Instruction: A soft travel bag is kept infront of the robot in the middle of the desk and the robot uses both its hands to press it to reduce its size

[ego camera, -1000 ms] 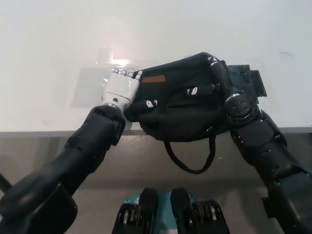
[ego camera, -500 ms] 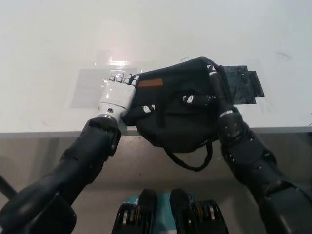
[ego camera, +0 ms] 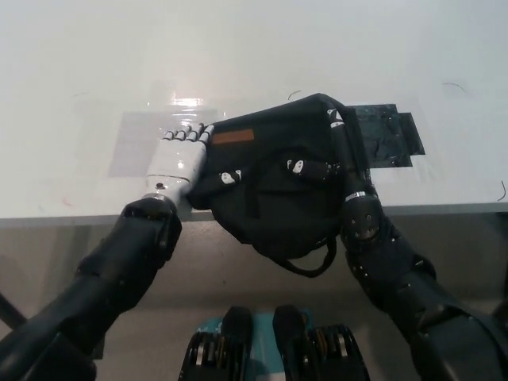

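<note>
A black soft travel bag (ego camera: 266, 190) with a small orange label lies at the near edge of the white desk (ego camera: 254, 63), its lower part and strap loop (ego camera: 305, 262) hanging over the edge. My white left hand (ego camera: 181, 155) presses flat against the bag's left side, thumb on the fabric. My black right hand (ego camera: 337, 151) presses against the bag's right side, fingers straight and thumb laid across the front. The bag is squeezed between the two hands. Neither hand is closed around it.
A dark rectangular patch (ego camera: 389, 135) lies on the desk just right of the bag, behind my right hand. A pale glossy taped patch (ego camera: 139, 143) lies under and left of my left hand. The desk's near edge (ego camera: 63, 218) runs across the picture.
Both hands have moved left together with the bag, and the bag between them looks hardly narrower. My right arm has swung inward to the left. The whole picture has shifted slightly.
</note>
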